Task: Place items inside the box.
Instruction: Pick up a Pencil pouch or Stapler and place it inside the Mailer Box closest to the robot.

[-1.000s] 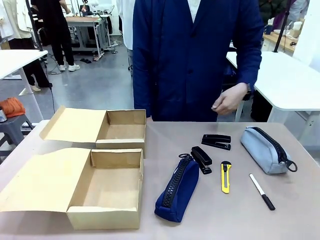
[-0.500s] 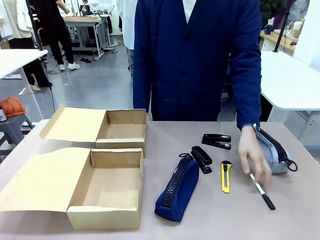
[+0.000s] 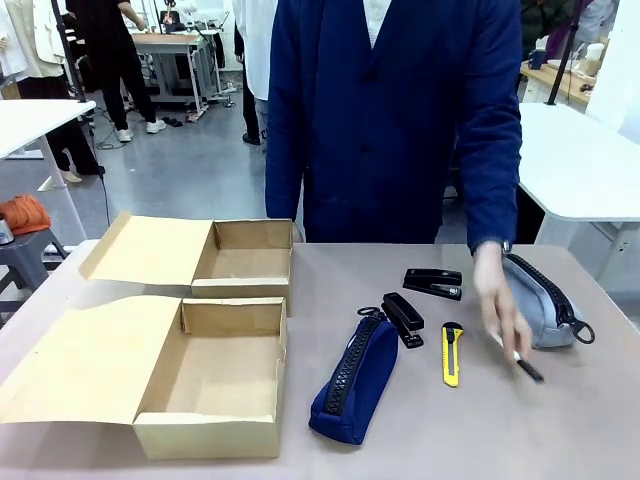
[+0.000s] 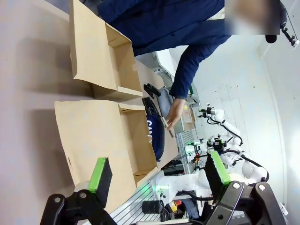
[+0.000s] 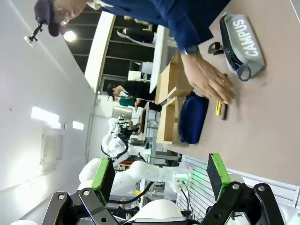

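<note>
The grey-brown table (image 3: pixel 430 440) carries two open cardboard boxes on the robot's left, a near box (image 3: pixel 205 437) and a far box (image 3: pixel 240 288). Their flaps are folded out so the hollows face up, ready to receive things, and both look empty. The items lie spread to the right, likely so each can be taken singly: navy zip pouch (image 3: pixel 355 378), two black staplers (image 3: pixel 404 318) (image 3: pixel 433 283), yellow-and-black utility knife (image 3: pixel 452 353) and grey zip pouch (image 3: pixel 535 300). The person's hand (image 3: pixel 497 300) reaches down just beside the grey pouch onto the white marker pen (image 3: pixel 522 364), probably to lift it. The left gripper (image 4: pixel 157 171) and right gripper (image 5: pixel 159 171) hang clear, fingers apart and holding nothing.
</note>
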Available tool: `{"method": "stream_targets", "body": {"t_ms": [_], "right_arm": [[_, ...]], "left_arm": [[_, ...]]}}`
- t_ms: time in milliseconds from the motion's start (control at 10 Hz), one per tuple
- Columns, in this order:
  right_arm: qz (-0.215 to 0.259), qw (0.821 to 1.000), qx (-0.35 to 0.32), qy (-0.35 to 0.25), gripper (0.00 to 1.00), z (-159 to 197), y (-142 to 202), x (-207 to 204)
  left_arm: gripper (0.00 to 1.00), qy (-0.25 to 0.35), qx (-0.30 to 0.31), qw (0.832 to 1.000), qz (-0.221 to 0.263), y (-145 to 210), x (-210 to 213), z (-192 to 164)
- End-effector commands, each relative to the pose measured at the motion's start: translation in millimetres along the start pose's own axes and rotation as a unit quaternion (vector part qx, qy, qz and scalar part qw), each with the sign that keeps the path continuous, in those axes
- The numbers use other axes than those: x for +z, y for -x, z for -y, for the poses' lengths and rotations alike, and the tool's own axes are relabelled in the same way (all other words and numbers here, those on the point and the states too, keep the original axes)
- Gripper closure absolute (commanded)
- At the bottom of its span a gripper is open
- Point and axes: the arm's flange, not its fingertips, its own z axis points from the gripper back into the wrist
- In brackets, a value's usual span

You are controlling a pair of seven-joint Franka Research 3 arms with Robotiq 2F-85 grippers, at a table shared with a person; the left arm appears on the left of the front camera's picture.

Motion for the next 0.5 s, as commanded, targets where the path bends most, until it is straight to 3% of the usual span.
{"method": "stream_targets", "body": {"t_ms": [0,200,400], "right_arm": [[0.005,1.000,0.017,-0.004,0.00,-9,9,0],[0.005,1.000,-0.005,0.022,0.00,-8,3,-15],[-0.061,0.995,0.029,0.070,0.00,-57,23,-112]], "left_arm": [[0.00,0.009,-0.011,1.000,0.005,-1,1,1],[0.00,0.009,-0.011,1.000,0.005,-1,1,1],[0.00,0.009,-0.011,1.000,0.005,-1,1,1]]}}
